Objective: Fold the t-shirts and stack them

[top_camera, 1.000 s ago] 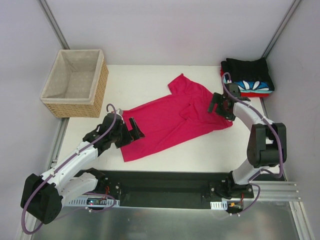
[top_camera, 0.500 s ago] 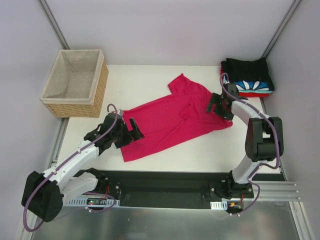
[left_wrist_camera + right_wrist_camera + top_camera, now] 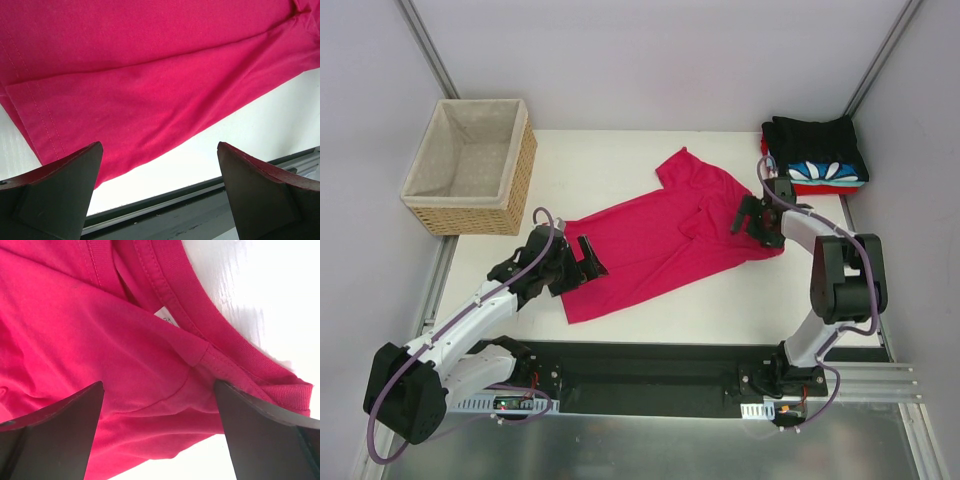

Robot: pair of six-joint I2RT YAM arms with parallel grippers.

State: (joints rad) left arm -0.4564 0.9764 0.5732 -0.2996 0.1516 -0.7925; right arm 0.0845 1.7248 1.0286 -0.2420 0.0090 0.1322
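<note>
A crimson-pink t-shirt [image 3: 660, 240] lies spread and rumpled across the middle of the white table, its hem toward the left arm and its collar toward the right arm. My left gripper [image 3: 585, 256] hovers open at the hem's near corner [image 3: 75, 145], with nothing between its fingers. My right gripper [image 3: 752, 217] stands open over the collar and shoulder seam [image 3: 200, 357], its fingers either side of the cloth. A stack of folded t-shirts [image 3: 817, 152], black over blue-white patterned over red, rests at the back right corner.
A woven wicker basket [image 3: 472, 166] with beige lining stands at the back left. The black rail [image 3: 165, 200] of the table's near edge runs just below the left gripper. Grey walls close in the sides.
The right gripper has shifted slightly toward the near side over the collar. The left gripper and the shirt lie as before.
</note>
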